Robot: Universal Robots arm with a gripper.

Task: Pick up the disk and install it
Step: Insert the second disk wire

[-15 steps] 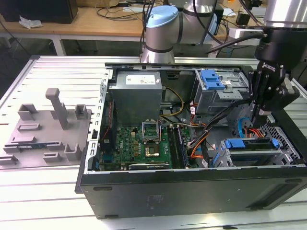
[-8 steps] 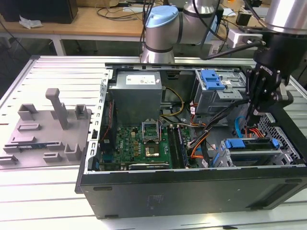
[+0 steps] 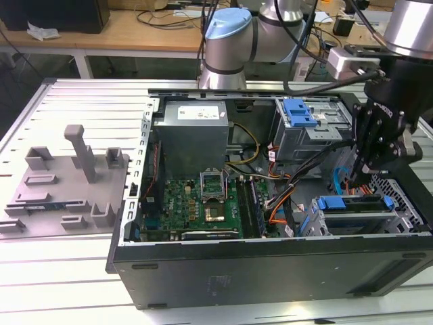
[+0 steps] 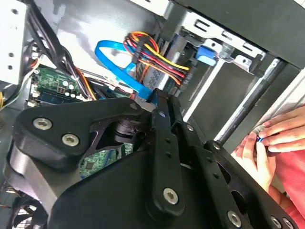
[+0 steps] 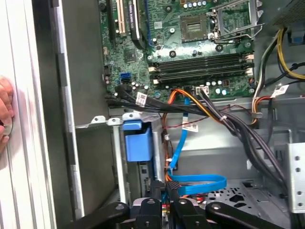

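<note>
The disk (image 3: 354, 203), a grey drive in a bright blue carrier, sits in the lower drive bay at the exterior view's right end of the open computer case (image 3: 270, 267). Its blue carrier end shows in the first wrist view (image 5: 138, 141) and in the second wrist view (image 4: 208, 55). My black gripper (image 3: 354, 177) hangs just above the disk, among the cables. Its fingers (image 5: 157, 193) are nearly shut, most likely with something thin between them. The fingertips (image 4: 161, 102) lie close to a blue flat cable (image 4: 112, 59).
A smaller blue latch (image 3: 298, 112) sits on the upper drive cage. Bundled cables (image 5: 228, 121) cross between the motherboard (image 3: 203, 203) and the bays. A person's hands are beyond the case, at the table's edge. A grey fixture (image 3: 67, 183) stands on the table at the exterior view's left.
</note>
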